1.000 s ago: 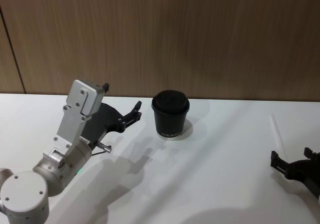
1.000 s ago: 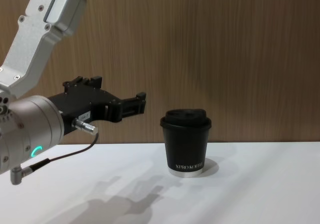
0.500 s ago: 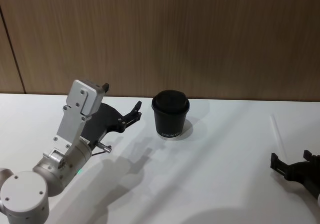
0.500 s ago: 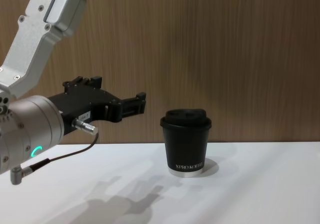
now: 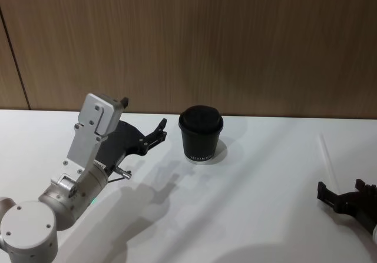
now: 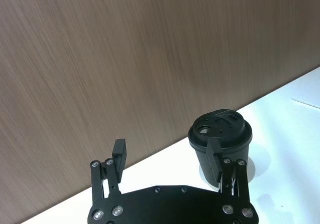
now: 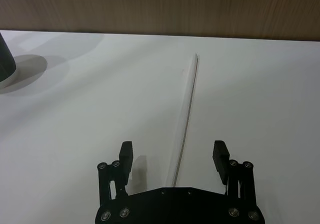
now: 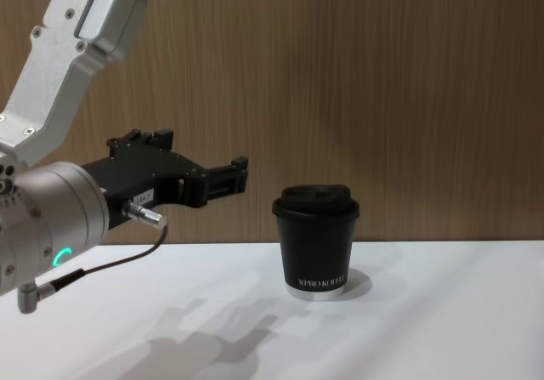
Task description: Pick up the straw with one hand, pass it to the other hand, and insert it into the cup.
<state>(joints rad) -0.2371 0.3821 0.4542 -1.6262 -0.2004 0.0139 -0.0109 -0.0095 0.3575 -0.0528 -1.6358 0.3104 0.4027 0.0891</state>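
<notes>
The long, thin, straight white straw (image 5: 326, 157) lies flat on the white table (image 5: 253, 210), at 3 o'clock from the cup and well apart from it, with its length running roughly along the 12-to-6 o'clock line in the head view. The small black paper cup (image 5: 201, 133) with a black domed lid and white lettering stands upright near the table's far edge, in front of the brown wood-panel wall (image 5: 235, 39). The blocky all-black right gripper (image 5: 341, 193) sits low at the 6 o'clock end of the straw. In the right wrist view the right gripper (image 7: 172, 151) is released, with its two fingers spread wide on either side of the straw (image 7: 186, 119); neither finger touches the straw. The long black left gripper (image 5: 142, 115), which has a fat silver cylindrical wrist and a green ring light, hangs above the table at 9 o'clock from the cup, near it but clear of it. The left gripper (image 6: 167, 149) is also released, with its fingers apart and nothing between them, and points toward the cup (image 6: 220, 139). In the chest view the left gripper (image 8: 204, 155) is level with a height just above the cup (image 8: 315, 242) lid.
</notes>
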